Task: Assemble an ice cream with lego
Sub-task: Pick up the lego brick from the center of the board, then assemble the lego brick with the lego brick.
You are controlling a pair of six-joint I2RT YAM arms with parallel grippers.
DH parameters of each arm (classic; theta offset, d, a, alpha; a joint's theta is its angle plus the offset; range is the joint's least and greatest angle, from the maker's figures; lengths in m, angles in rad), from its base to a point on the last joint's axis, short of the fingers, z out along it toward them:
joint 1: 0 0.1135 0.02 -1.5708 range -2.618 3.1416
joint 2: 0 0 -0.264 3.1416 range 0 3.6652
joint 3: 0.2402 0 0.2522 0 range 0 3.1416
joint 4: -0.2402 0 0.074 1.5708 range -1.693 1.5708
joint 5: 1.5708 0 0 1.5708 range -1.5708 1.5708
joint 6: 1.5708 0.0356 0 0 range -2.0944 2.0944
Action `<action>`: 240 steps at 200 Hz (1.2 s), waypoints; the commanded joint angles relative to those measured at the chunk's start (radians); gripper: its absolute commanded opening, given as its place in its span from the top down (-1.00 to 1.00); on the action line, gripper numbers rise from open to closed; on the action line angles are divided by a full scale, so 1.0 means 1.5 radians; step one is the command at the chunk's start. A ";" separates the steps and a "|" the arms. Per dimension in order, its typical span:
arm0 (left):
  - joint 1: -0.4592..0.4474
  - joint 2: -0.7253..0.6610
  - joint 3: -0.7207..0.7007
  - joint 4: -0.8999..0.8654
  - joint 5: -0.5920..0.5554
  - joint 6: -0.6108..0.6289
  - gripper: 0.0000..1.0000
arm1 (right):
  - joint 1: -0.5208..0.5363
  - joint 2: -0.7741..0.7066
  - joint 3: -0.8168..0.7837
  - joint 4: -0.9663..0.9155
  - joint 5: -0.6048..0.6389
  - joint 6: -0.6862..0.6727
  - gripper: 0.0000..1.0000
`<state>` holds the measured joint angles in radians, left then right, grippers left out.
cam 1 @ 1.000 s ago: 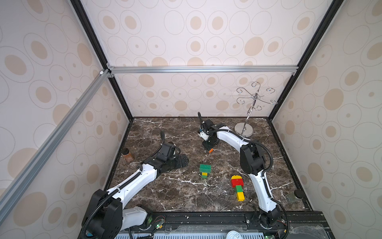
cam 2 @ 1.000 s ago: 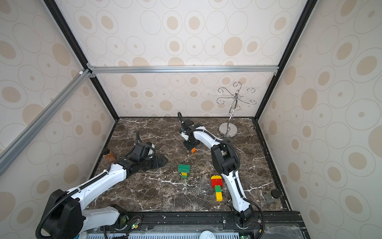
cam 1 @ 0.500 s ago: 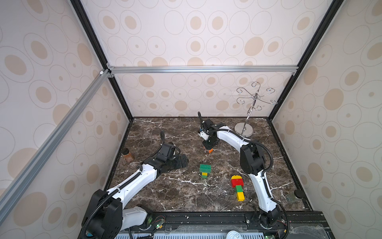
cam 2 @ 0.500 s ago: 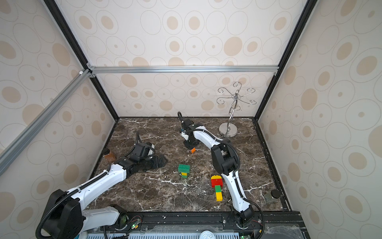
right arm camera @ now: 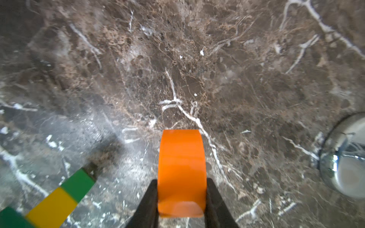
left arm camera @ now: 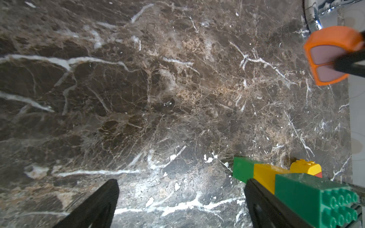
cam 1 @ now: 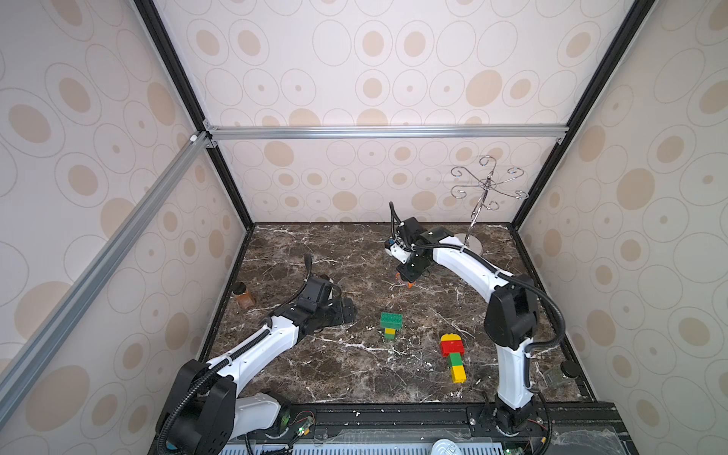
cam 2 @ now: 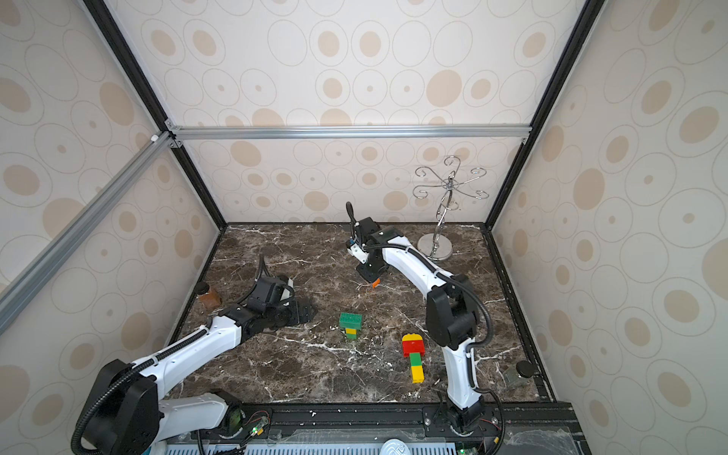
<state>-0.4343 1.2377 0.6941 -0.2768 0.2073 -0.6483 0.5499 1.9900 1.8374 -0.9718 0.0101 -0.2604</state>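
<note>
The right fingers pinch the orange dome by its flat sides, low at the back of the marble bench, near the chrome hook stand. The left fingers are spread wide near the green-and-yellow stack mid-bench. A yellow-domed red, green and yellow row lies flat nearer the front.

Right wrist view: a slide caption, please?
Right gripper shut on an orange half-round plastic lego dome, brown marble tabletop beyond.
</note>
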 commanded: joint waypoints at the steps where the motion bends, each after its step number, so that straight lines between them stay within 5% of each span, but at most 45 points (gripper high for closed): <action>1: 0.019 0.000 -0.008 0.037 0.004 0.048 -1.00 | 0.007 -0.050 -0.026 -0.035 -0.005 -0.040 1.00; 23: 0.031 0.009 -0.009 0.059 0.031 0.071 -1.00 | 0.025 -0.099 -0.057 -0.046 0.005 -0.091 1.00; 116: 0.099 -0.017 -0.056 0.150 0.143 0.141 -1.00 | 0.101 -0.164 -0.051 -0.158 -0.171 -0.281 1.00; 173: 0.156 -0.012 -0.053 0.175 0.264 0.156 -1.00 | 0.162 -0.126 -0.020 -0.172 -0.112 -0.277 1.00; 240: 0.171 0.018 -0.050 0.171 0.293 0.163 -1.00 | 0.181 -0.122 -0.037 -0.165 -0.078 -0.266 1.00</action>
<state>-0.1867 1.2613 0.6064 -0.0380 0.6090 -0.4286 0.8135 1.8061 1.7912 -1.2015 -0.1287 -0.6495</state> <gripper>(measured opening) 0.998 0.322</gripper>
